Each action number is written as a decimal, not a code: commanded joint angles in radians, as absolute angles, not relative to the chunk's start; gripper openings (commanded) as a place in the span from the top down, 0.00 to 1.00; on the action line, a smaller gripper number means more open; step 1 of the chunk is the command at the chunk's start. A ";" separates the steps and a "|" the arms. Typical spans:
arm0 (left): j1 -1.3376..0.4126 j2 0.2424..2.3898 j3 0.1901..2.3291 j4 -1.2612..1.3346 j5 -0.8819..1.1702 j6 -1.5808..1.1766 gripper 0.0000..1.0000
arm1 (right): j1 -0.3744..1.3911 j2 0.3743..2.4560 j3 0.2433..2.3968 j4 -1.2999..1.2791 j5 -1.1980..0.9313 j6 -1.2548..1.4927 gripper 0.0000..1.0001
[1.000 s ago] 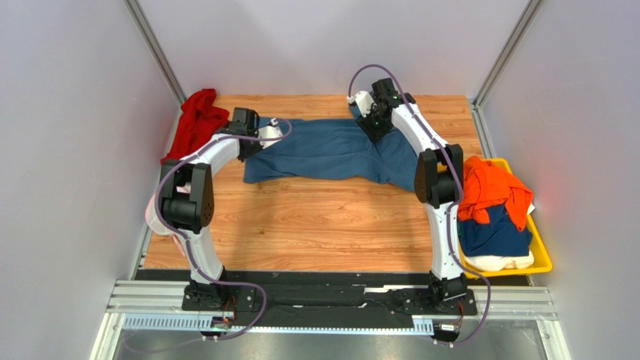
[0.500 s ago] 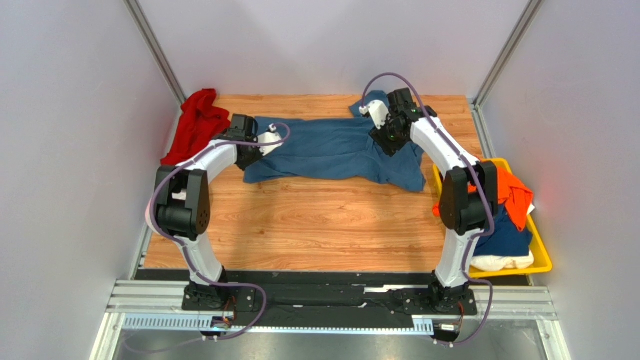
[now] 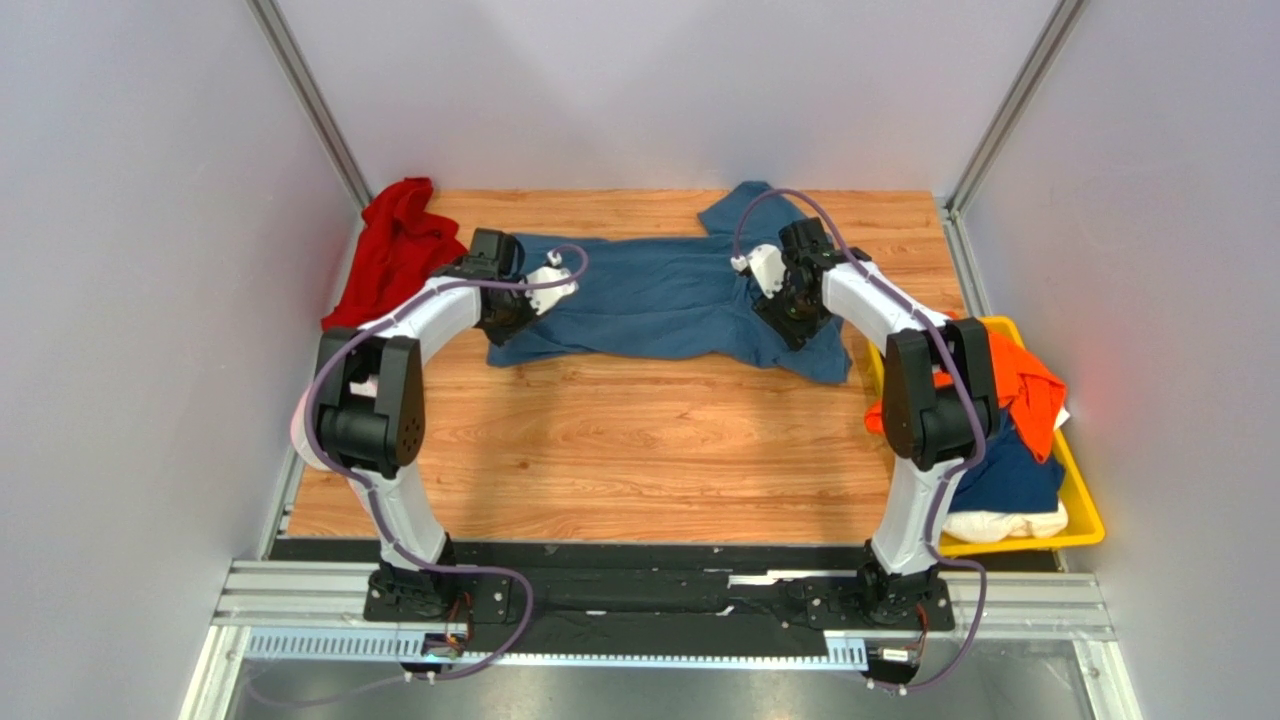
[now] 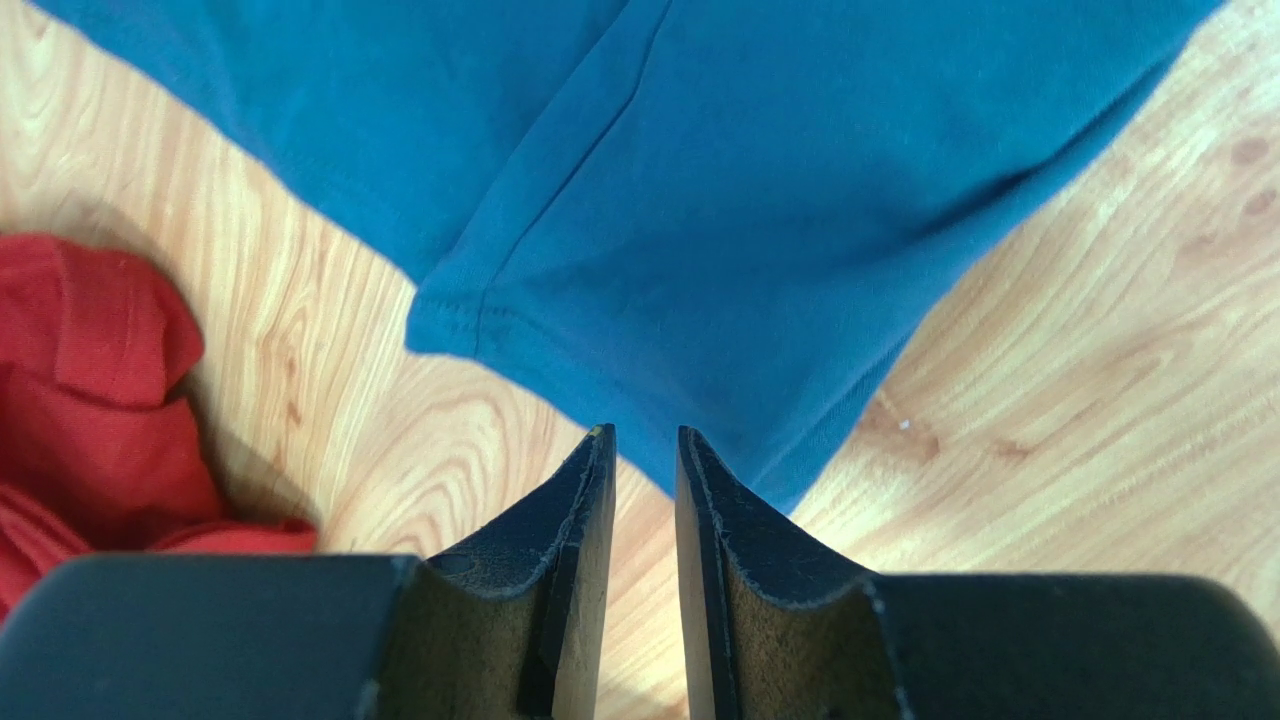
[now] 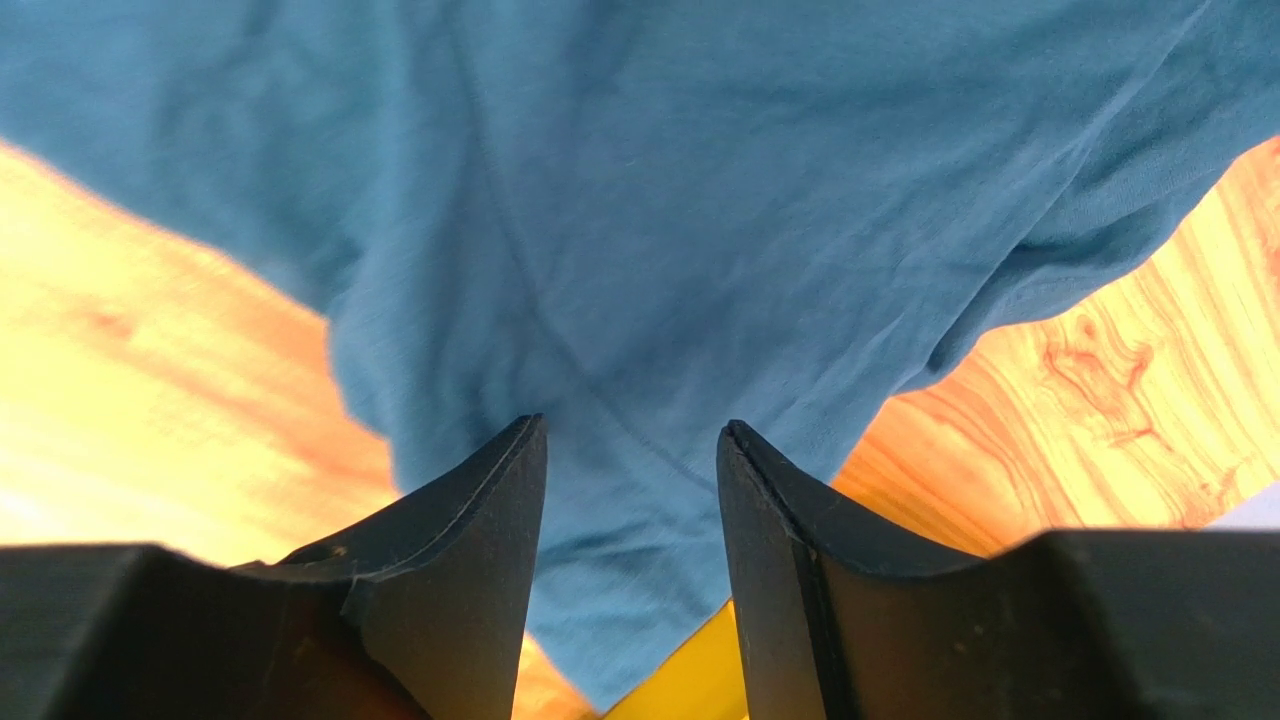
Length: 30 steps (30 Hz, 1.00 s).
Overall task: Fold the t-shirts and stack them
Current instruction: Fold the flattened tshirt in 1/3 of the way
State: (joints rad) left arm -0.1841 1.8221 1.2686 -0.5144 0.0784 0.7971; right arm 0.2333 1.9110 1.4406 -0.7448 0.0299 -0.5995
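The blue t-shirt (image 3: pixel 661 300) lies spread out, long axis running left-right.

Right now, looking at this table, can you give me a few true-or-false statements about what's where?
1. The blue t-shirt lies spread across the far part of the wooden table. True.
2. The yellow bin is empty. False: it holds orange, navy and cream clothes.
3. A red cloth sits bunched at the table's far left corner. True.
4. The right gripper is clamped shut. False: its jaws stand apart over the blue t-shirt.
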 commanded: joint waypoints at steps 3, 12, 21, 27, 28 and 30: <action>-0.190 1.907 1.342 -0.522 0.077 0.793 0.69 | 0.221 1.970 1.457 -0.670 0.057 -0.627 0.50; -0.190 1.965 1.350 -0.529 -0.006 0.851 0.70 | 0.206 2.008 1.439 -0.634 0.092 -0.653 0.51; -0.190 1.976 1.302 -0.500 -0.115 0.916 0.71 | 0.140 2.016 1.402 -0.600 0.150 -0.687 0.52; -0.190 1.983 1.287 -0.472 -0.140 0.936 0.72 | 0.107 1.997 1.373 -0.587 0.153 -0.703 0.52; -0.190 1.982 1.287 -0.476 -0.140 0.934 0.72 | 0.106 1.993 1.370 -0.586 0.152 -0.703 0.52; -0.190 1.974 1.290 -0.476 -0.138 0.933 0.72 | 0.106 1.991 1.368 -0.587 0.146 -0.701 0.52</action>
